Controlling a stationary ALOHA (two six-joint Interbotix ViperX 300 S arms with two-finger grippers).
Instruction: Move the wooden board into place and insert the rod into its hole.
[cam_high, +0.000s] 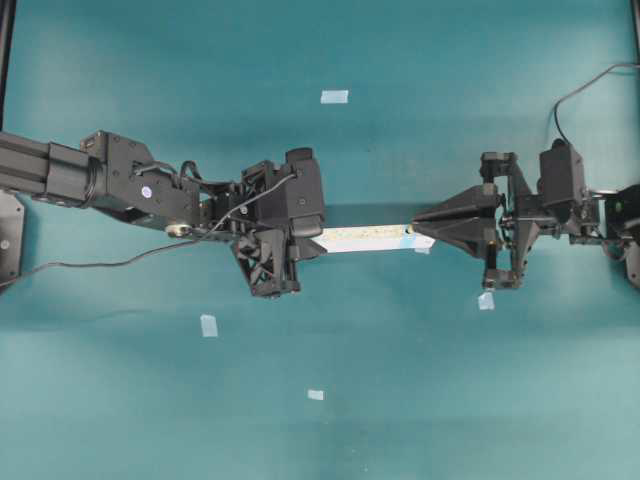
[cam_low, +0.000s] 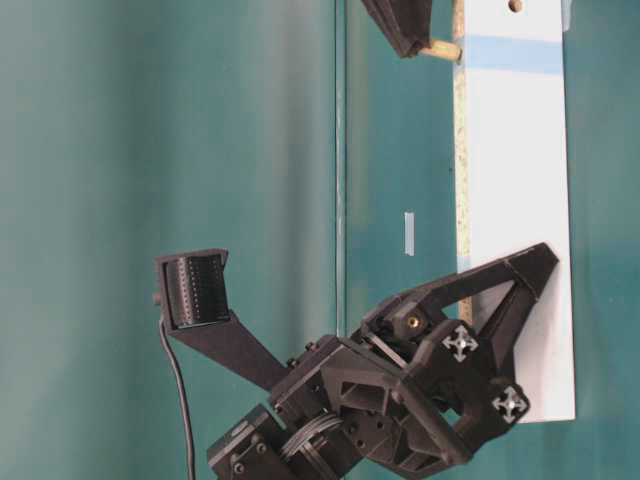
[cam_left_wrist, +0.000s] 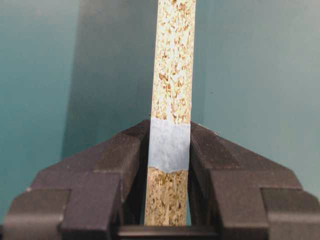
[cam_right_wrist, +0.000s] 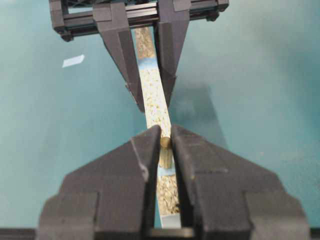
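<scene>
The left tool (cam_high: 300, 240) has its two dark fingers (cam_left_wrist: 125, 155) pressed against the broad sides of the wooden board (cam_high: 368, 238), holding it on edge above the teal counter (cam_high: 150, 400) so that the speckled light-wood edge faces up and the plank runs out toward the right arm. In the left wrist view a band of pale blue tape (cam_left_wrist: 169, 145) wraps the board's edge just where the fingers pinch it. The right tool (cam_high: 425, 232) comes in from the opposite side with its jaws drawn narrow around the rod (cam_right_wrist: 165, 150), a small cream peg standing between its fingertips (cam_right_wrist: 150, 140). From the table-level view the peg's free end touches the board's speckled edge right beside another pale blue band across the white face, and the hole (cam_low: 515, 5) sits a little further along toward that end of the plank, on the face, apart from the peg. From overhead the right tool's tip meets the far end of the board, which spans the gap between the two arms. A few small pale tape squares (cam_high: 334, 97) lie scattered flat on the counter, well apart from the board, one of them just beside the right arm's wrist.
</scene>
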